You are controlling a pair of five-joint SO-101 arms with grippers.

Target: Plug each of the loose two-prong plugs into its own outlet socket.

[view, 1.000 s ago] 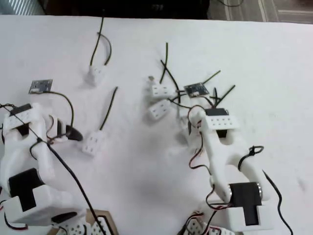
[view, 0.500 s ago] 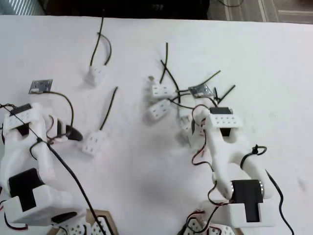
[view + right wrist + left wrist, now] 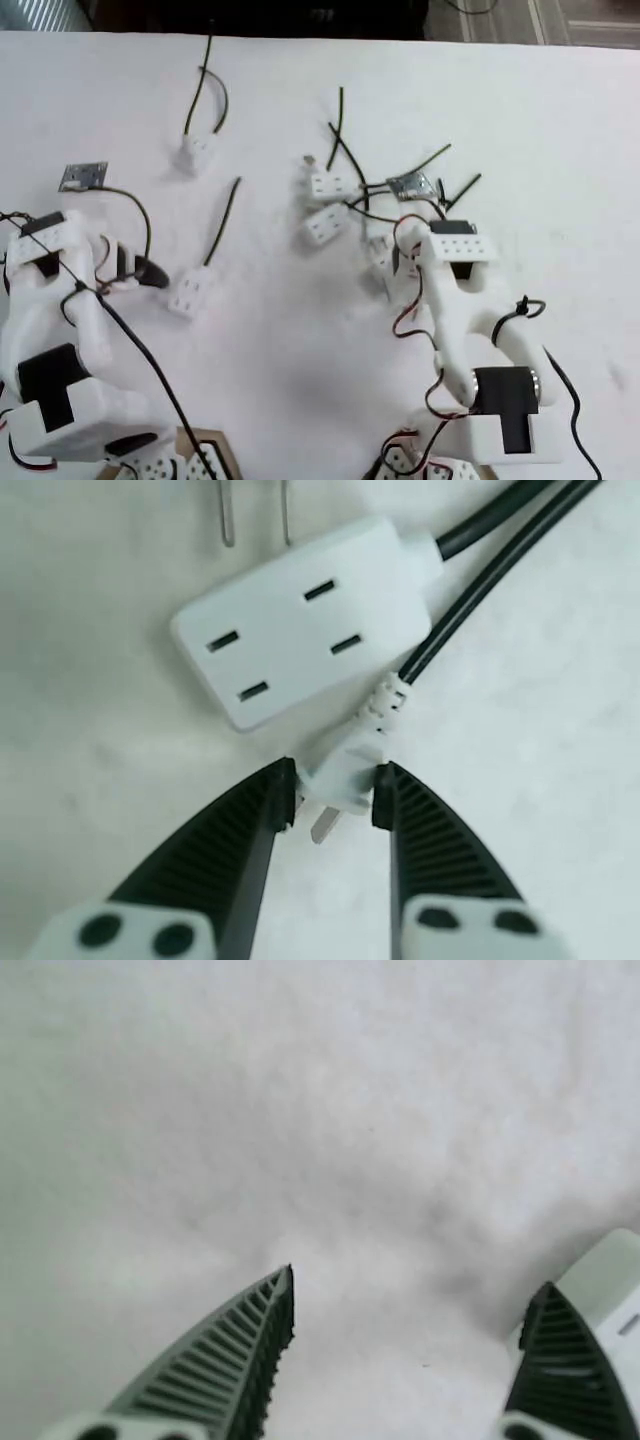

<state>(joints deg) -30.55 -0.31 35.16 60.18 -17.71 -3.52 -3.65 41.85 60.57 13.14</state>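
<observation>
In the right wrist view my right gripper (image 3: 335, 780) is shut on a small white two-prong plug (image 3: 345, 765) lying on the table. Its black cord (image 3: 470, 590) runs past a white outlet block (image 3: 305, 620) just beyond the fingertips. Two bare prongs (image 3: 226, 515) of another plug lie past the block. From above, the right gripper (image 3: 385, 262) sits by a tangle of cords, with two outlet blocks (image 3: 328, 222) (image 3: 332, 185) to its left. My left gripper (image 3: 410, 1310) is open over bare table. In the high view the left gripper (image 3: 148, 270) points at another outlet block (image 3: 192, 290).
A further outlet block (image 3: 195, 152) with a black cord lies at the back left. Small circuit boards on the arms show at the left (image 3: 83, 176) and over the cords (image 3: 408, 184). A white block corner (image 3: 612, 1278) shows behind one left finger. Open tabletop (image 3: 290, 340) lies between the arms.
The right arm shifted slightly to the right and back, carrying the small circuit board on it. The left arm has not moved.
</observation>
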